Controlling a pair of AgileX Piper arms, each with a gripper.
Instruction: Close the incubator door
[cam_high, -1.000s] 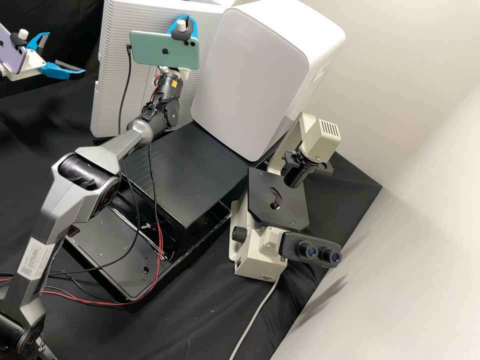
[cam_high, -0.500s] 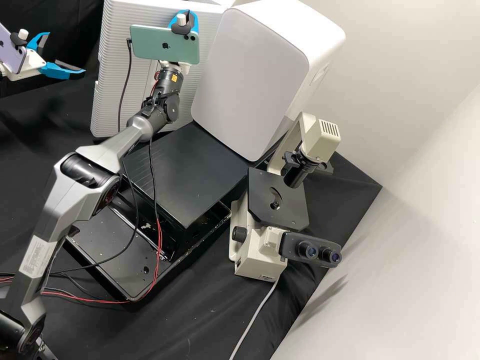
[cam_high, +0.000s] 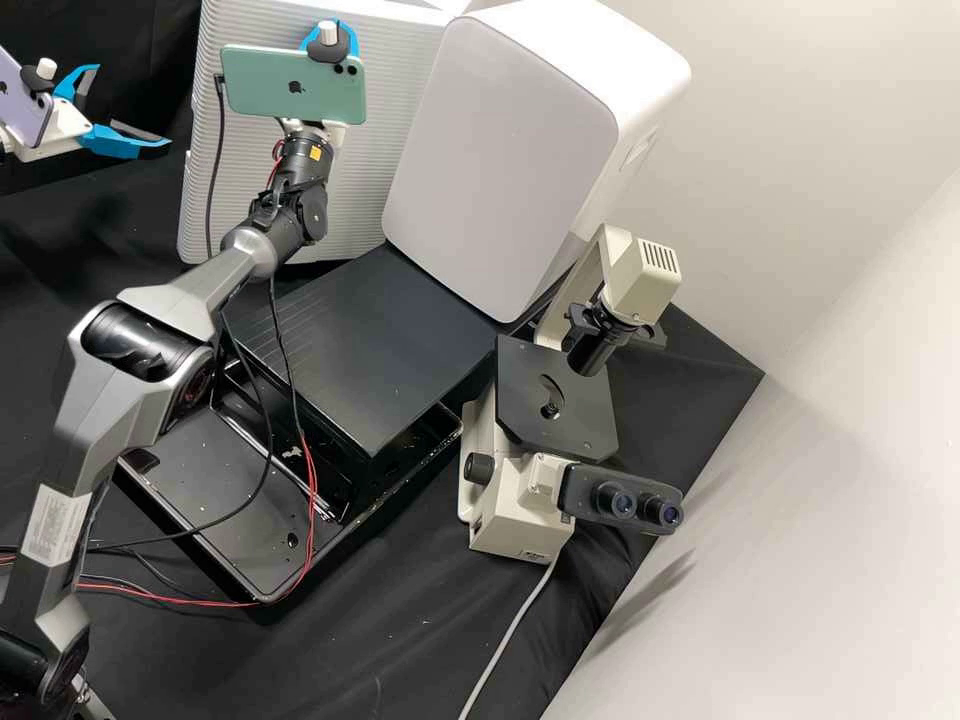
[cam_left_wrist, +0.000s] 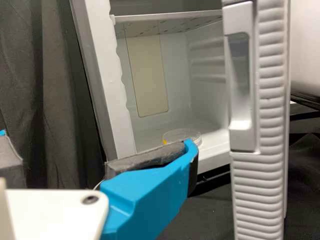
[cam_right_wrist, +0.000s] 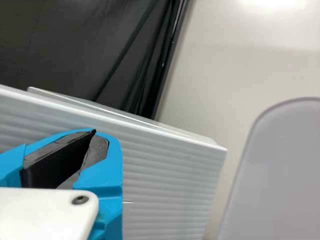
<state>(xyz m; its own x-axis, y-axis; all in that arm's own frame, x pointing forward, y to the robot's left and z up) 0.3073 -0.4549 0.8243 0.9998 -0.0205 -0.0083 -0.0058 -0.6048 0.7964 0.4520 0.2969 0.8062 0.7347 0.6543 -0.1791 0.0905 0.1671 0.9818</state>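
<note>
We held the right claw (cam_right_wrist: 95, 134) pressed together at the incubator door (cam_high: 355, 190), likely to push it shut, our left claw (cam_high: 133, 106) spread beside it.

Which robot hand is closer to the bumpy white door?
The right one. In the high view, the right gripper is up close at the incubator door's ribbed face, while the left gripper hangs farther off, out past the door's edge.
</note>
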